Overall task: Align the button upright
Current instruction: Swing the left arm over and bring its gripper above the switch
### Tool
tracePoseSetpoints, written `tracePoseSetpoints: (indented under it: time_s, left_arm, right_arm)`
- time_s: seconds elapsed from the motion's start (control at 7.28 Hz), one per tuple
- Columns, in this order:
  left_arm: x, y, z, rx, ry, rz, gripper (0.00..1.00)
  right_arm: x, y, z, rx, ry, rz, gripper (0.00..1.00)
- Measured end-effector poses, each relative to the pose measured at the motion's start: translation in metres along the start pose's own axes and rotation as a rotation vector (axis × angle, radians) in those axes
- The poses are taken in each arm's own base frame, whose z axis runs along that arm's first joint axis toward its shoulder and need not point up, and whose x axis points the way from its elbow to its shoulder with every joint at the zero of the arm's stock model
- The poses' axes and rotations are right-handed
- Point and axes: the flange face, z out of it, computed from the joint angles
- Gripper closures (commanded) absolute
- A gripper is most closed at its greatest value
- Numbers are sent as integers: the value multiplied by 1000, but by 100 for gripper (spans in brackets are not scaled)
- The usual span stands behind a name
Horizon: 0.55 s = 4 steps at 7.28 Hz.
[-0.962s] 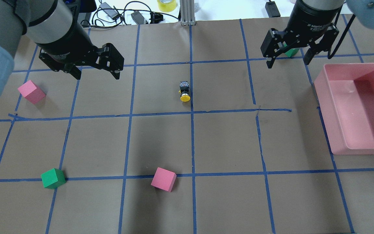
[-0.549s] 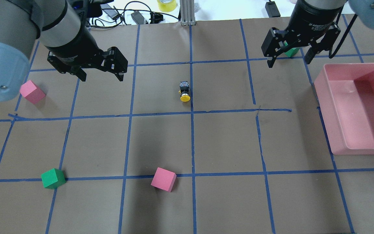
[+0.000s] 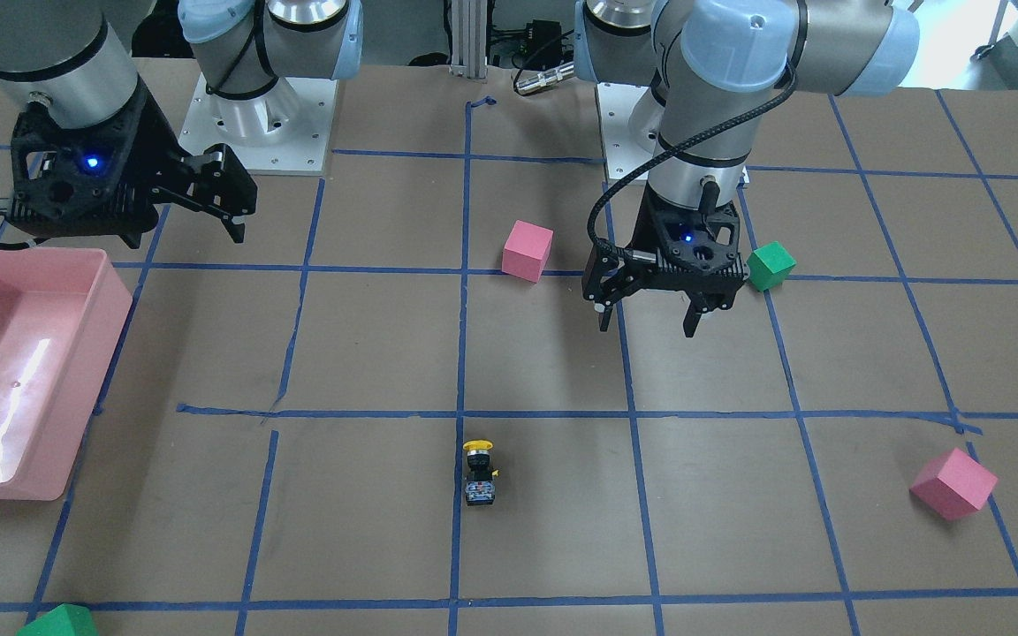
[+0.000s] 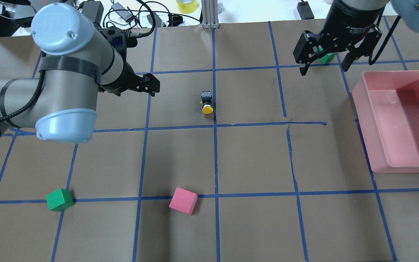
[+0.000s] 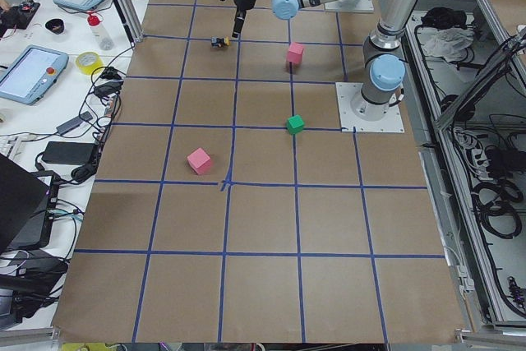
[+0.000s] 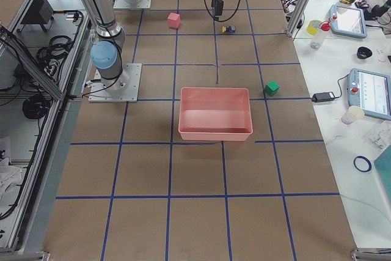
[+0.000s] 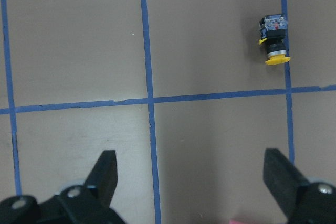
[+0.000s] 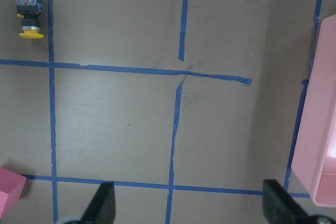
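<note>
The button (image 4: 206, 102) lies on its side on the brown paper near the centre blue line, its yellow cap pointing toward the robot. It also shows in the front view (image 3: 479, 473), the left wrist view (image 7: 274, 40) and the right wrist view (image 8: 29, 17). My left gripper (image 4: 138, 88) is open and empty, off to the button's left and above the table; the front view (image 3: 646, 329) shows its jaws spread. My right gripper (image 4: 323, 70) is open and empty, far to the button's right near the table's far edge.
A pink bin (image 4: 362, 94) stands at the right. A pink cube (image 4: 183, 200) and a green cube (image 4: 59, 199) lie near the front. Another green cube (image 4: 326, 58) sits behind my right gripper. A second pink cube (image 3: 953, 482) lies under my left arm.
My left arm has swung right toward the button and now covers the far-left pink cube in the overhead view. The right gripper and the button have not moved.
</note>
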Motion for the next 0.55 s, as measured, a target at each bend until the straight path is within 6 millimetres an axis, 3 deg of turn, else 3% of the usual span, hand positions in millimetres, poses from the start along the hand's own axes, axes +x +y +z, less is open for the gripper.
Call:
tracePoseSetpoints:
  time_s: [0.27,0.55]
  left_arm:
    - [0,-3,24,-22,-2,-20,4]
    - [12,-7,34,29,-3,-93,7]
  right_arm:
    - [0,0,0,-1,0,1,0]
    - [0,0,1,-3,0,2,0]
